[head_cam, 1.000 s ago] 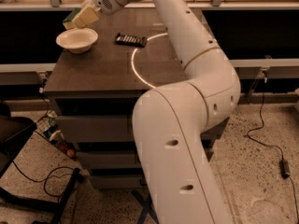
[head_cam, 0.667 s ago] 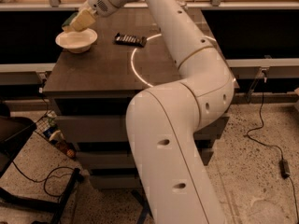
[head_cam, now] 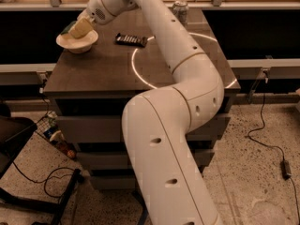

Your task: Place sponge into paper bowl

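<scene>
**A:** What fills the foreground?

**B:** The robot's thick white arm (head_cam: 187, 93). It bends up over the brown tabletop (head_cam: 98, 74) and reaches toward the paper bowl (head_cam: 78, 45), which sits near the tabletop's far-left corner.

**A:** And the claw?

**B:** The claw (head_cam: 84, 26) hangs just above the bowl's right rim, pinching the sponge (head_cam: 78, 29). The sponge tilts, and its lower end dips into the bowl, or at least touches it.

**A:** How would the sponge handle?

**B:** Probably light and soft. The foam should give under the squeeze and spring back, so little can break. Its rough surface should not slip. The sensible hold is across the thick foam sides, which looks like where the claw has it. The bowl seems light too, and a nudge could slide it.

**A:** How does the sponge look?

**B:** It is a pale yellow block with a dark green scouring face turned up and to the left. It looks slightly narrower than the cream-white bowl with its flared rim.

**A:** Anything beyond?

**B:** A flat dark candy bar (head_cam: 131, 40) lies to the right of the bowl. Farther right and back, a silver drink can (head_cam: 180, 9) stands well apart from the bowl.
</scene>
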Robot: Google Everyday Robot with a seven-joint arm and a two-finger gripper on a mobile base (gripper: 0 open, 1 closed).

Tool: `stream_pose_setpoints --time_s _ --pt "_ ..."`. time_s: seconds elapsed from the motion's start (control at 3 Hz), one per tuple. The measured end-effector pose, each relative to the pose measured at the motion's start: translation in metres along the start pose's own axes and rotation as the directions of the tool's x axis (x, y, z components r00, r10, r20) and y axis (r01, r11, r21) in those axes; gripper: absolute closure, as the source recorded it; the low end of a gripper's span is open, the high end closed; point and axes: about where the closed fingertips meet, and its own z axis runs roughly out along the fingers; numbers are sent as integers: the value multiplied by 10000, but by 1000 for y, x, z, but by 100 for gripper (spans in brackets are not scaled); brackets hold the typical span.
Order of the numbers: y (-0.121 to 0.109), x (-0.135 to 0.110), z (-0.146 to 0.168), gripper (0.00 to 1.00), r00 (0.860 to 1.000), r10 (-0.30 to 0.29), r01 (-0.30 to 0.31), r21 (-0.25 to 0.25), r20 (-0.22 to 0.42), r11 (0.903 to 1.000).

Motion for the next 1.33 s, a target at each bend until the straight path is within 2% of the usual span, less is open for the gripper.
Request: stream_pose_setpoints --time_s 0.33,0.67,1.0,1.33 --pt "3 5 12 100 9999 40 -43 -184 -166 9998" --pt "3 6 15 82 9998 51 -55 -230 -175 9997" --pt "5 7 21 51 9998 66 -72 -306 -199 9995" --pt "6 8 25 27 9997 76 -84 -356 -215 9993"
